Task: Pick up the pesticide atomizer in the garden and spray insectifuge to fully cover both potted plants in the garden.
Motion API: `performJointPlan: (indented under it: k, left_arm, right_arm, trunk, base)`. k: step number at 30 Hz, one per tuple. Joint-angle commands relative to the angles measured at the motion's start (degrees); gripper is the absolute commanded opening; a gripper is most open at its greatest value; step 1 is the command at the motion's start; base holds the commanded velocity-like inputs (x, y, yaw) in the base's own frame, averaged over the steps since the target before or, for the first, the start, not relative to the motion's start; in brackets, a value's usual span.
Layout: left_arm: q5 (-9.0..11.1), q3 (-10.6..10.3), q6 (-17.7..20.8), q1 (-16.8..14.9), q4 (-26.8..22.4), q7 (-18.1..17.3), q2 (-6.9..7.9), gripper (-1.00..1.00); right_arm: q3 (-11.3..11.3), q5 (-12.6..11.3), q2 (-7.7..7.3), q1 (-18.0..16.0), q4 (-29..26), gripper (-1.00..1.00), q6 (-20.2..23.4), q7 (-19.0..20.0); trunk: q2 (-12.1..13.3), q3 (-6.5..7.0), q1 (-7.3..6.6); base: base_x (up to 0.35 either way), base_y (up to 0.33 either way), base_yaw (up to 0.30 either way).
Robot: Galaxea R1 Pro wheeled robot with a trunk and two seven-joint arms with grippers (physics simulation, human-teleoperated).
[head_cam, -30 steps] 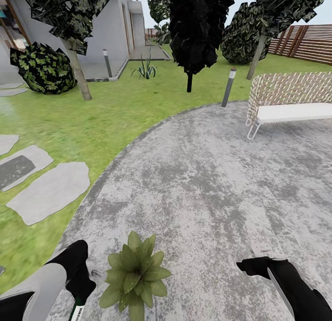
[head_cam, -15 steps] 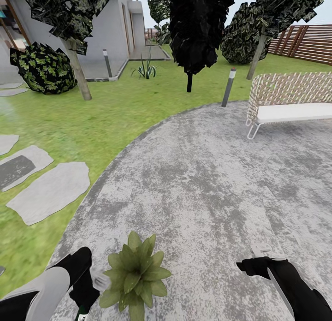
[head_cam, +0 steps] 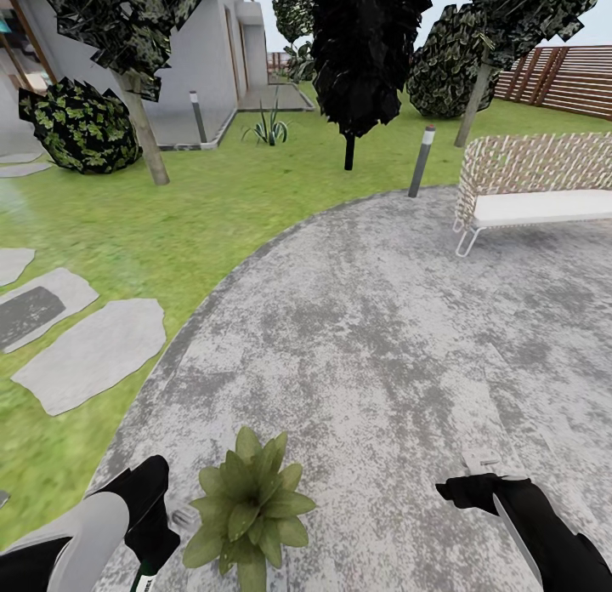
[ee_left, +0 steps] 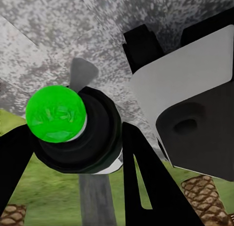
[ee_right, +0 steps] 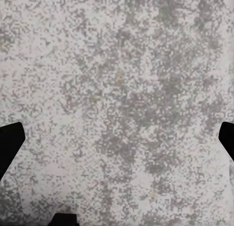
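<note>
The pesticide atomizer (head_cam: 146,575) is in my left gripper (head_cam: 155,537) at the head view's lower left, its pale spray head (head_cam: 183,516) just left of a potted plant (head_cam: 246,507), a low green rosette on the gravel patio (head_cam: 382,320) of the garden. In the left wrist view the dark bottle (ee_left: 95,138) appears end-on with a bright green round end (ee_left: 55,114), and black fingers (ee_left: 144,187) sit on either side of it. My right gripper (head_cam: 480,470) hovers open over bare gravel, to the right of the plant; its fingertips (ee_right: 9,143) stand wide apart.
Lawn (head_cam: 212,209) with grey stepping stones (head_cam: 93,354) lies to the left. A woven white bench (head_cam: 535,188) stands at the patio's far right, with a short lamp post (head_cam: 422,161) beside it. Trees, dark bushes, a house wall and a slatted fence (head_cam: 565,82) line the back.
My left arm has sunk slightly and shifted a little right toward the plant, carrying the atomizer; its spray head sits a bit lower. The right arm and the view have not moved.
</note>
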Motion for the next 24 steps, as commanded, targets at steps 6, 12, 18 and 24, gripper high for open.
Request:
performJointPlan:
  k: [6, 12, 18, 24]
  left_arm:
    - [-0.62, 0.54, 0.30, -0.01, -0.24, -0.42, 0.01, -1.00]
    - [-0.62, 0.66, 0.30, -0.01, -3.98, -0.42, 0.19, -1.00]
    - [-0.62, 0.48, 0.47, -0.01, -9.27, -0.44, -0.01, -1.00]
    - [-0.62, 0.38, 0.50, -0.01, -11.72, -0.51, -0.49, -1.00]
  right_arm:
    - [-0.10, 0.32, 0.01, -0.02, -0.09, 1.00, 0.26, 0.37]
    - [-0.10, 0.29, 0.01, -0.02, -0.08, 1.00, 0.26, 0.37]
    - [-0.10, 0.30, 0.01, -0.02, -0.06, 1.00, 0.26, 0.37]
    - [-0.10, 0.17, 0.01, -0.02, -0.07, 1.00, 0.26, 0.37]
  trunk:
    - [-0.02, -0.04, 0.00]
    - [-0.02, -0.04, 0.00]
    - [-0.02, -0.04, 0.00]
    - [-0.02, -0.04, 0.00]
  base:
    - [0.000, 0.000, 0.000]
    - [0.000, 0.000, 0.000]
    - [0.000, 0.000, 0.000]
    - [0.000, 0.000, 0.000]
